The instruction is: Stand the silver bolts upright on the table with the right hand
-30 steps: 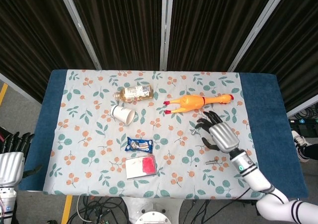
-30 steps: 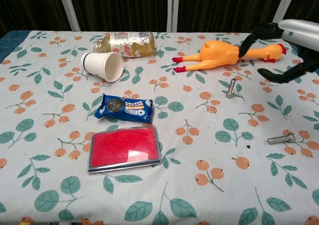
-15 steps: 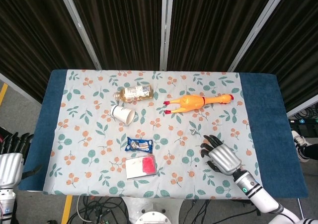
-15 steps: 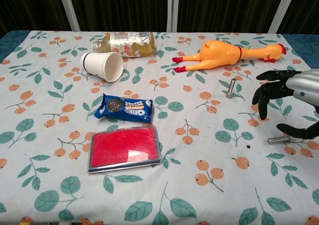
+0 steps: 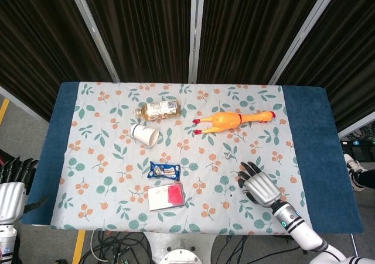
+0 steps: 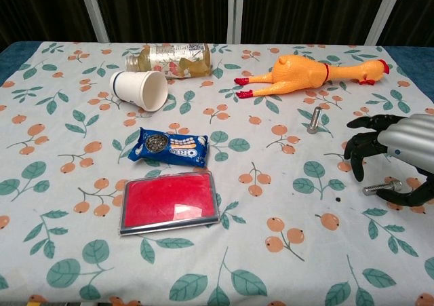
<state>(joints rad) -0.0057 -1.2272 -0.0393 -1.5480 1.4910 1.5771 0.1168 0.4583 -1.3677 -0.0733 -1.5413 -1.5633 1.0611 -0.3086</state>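
Two silver bolts: lying bolt (image 6: 382, 186) near-right of rubber chicken (image 6: 308, 72), upright bolt (image 6: 313, 119) just in front of chicken. Lying bolt's long axis roughly left-right, slightly tilted; head end toward right, under hand. Right hand (image 6: 397, 158) hovers over it, fingers spread and curled, holding nothing. Left hand (image 5: 12, 191) off table's left edge, grip unclear. Advice: pinch shank near head, rotate vertical, set head-down, release gently.

the right robot hand (image 6: 400, 158) has a silver metal back, black fingers and a white forearm.
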